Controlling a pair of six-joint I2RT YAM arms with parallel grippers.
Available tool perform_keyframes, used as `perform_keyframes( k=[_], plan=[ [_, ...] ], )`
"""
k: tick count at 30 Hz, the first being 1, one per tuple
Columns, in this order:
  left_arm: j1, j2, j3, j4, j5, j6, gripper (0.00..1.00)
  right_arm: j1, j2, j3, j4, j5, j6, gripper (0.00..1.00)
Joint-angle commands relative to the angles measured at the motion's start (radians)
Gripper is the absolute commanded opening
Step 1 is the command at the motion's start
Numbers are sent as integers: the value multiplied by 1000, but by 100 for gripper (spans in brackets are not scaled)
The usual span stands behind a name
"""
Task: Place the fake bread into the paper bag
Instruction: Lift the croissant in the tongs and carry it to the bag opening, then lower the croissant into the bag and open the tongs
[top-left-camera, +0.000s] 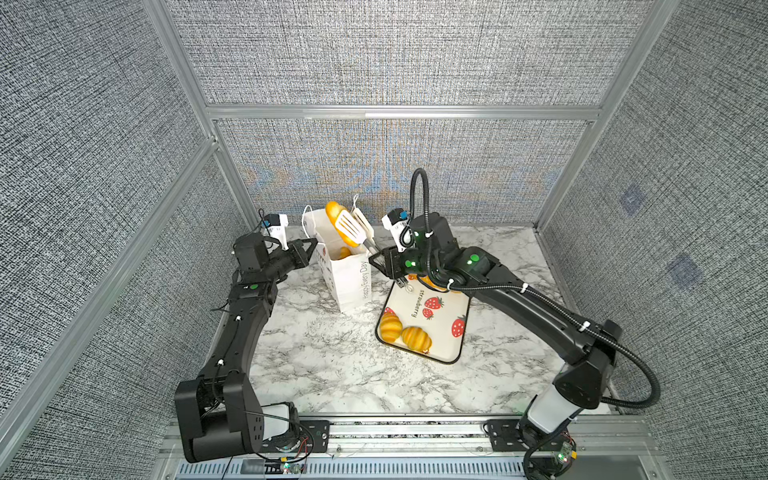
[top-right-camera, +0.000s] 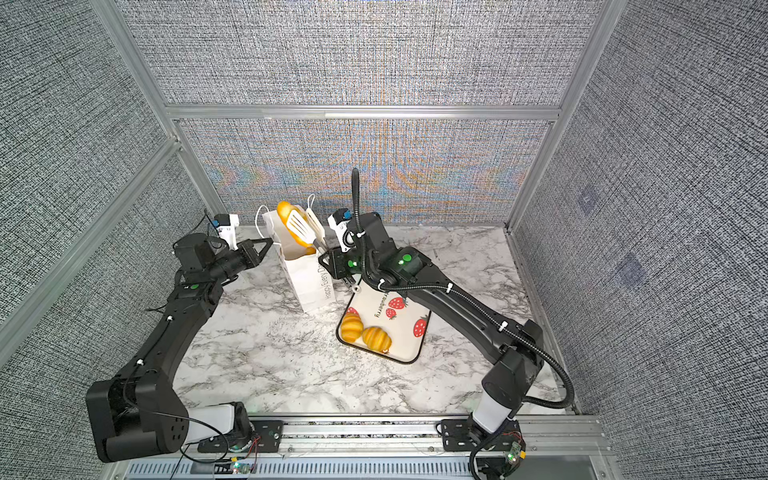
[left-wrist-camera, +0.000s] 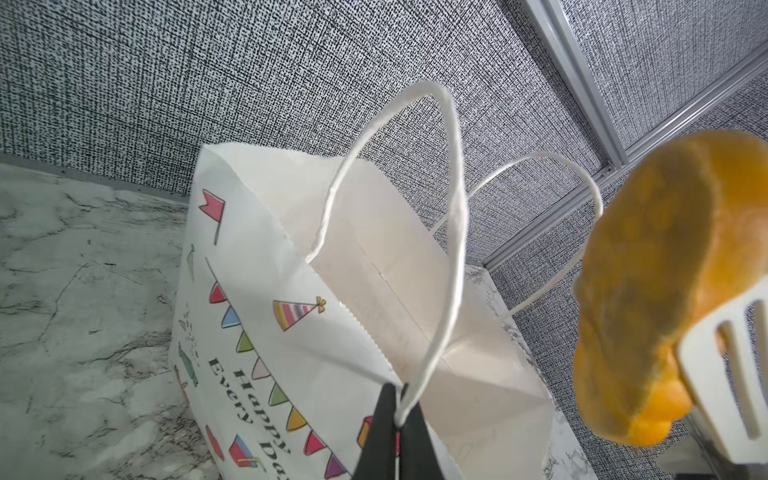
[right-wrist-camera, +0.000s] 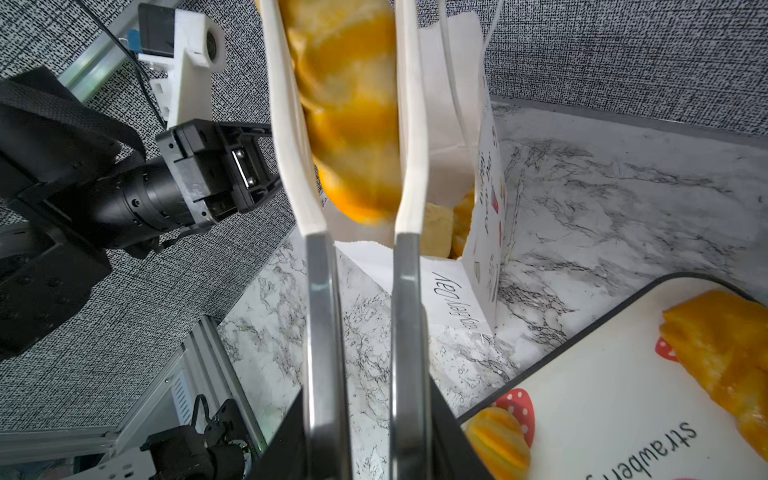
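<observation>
The white paper bag (top-left-camera: 349, 282) (top-right-camera: 309, 282) stands upright near the back wall with its mouth open. My left gripper (top-left-camera: 313, 242) (left-wrist-camera: 395, 411) is shut on the bag's cord handle. White tongs (top-left-camera: 348, 226) (right-wrist-camera: 324, 311) are clamped in my right gripper (top-left-camera: 376, 258) (right-wrist-camera: 365, 415), which is shut on them. The tongs pinch a long braided loaf (top-left-camera: 333, 210) (right-wrist-camera: 353, 104) tilted just above the bag's mouth. Other bread (right-wrist-camera: 440, 228) lies inside the bag. Two croissants (top-left-camera: 390, 326) (top-left-camera: 417, 337) rest on the strawberry tray (top-left-camera: 440, 332).
The tray lies right of the bag, partly under my right arm, with another orange pastry (right-wrist-camera: 719, 345) at its far end. Grey fabric walls with aluminium posts close in the back and both sides. The right arm's wrist camera (right-wrist-camera: 187, 54) is close beside the tongs.
</observation>
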Motion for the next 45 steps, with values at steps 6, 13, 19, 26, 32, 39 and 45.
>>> perform_keyframes(
  k=[6,13,19,26,32,39,45],
  plan=[
    [2,-6,-2,21,3,6,0,5,47,28,33,-22,-3,33],
    [1,-8,-2,21,2,8,0,6,74,32,31,-24,4,33],
    [2,-7,-1,22,3,8,0,11,78,25,31,-30,11,34],
    [1,-7,-2,21,2,7,0,15,71,-1,30,-25,14,38],
    [1,-8,-1,21,3,6,0,15,64,-15,31,-19,16,43],
    [1,-11,-2,21,1,7,0,16,61,-20,30,-15,17,48],
    [1,-11,-2,22,3,6,0,15,54,-20,27,-6,15,51]
  ],
)
